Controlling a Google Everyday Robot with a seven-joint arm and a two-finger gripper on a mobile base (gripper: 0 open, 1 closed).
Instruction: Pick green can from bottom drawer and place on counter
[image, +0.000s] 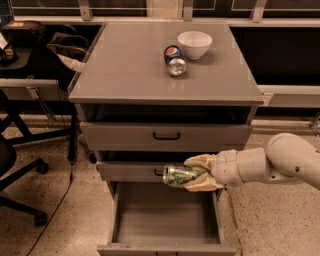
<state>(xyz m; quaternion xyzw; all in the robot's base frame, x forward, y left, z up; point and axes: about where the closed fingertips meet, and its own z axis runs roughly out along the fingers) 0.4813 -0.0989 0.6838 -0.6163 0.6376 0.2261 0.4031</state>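
The camera view shows one grey cabinet with three drawers. The top drawer (210, 136) and the middle drawer (127, 171) each carry one black handle and stand slightly pulled out. The bottom drawer (165, 217) is pulled far out, its grey floor bare.

One arm (280, 162) reaches in from the right. Its gripper (194, 174) is closed around the green can (180, 175), one finger above it and one below. The can lies sideways in the air above the bottom drawer, in front of the middle drawer's face.

The counter (125, 65) bears two things: one blue-and-red can (175, 60) on its side and one white bowl (194, 44) just beside it.
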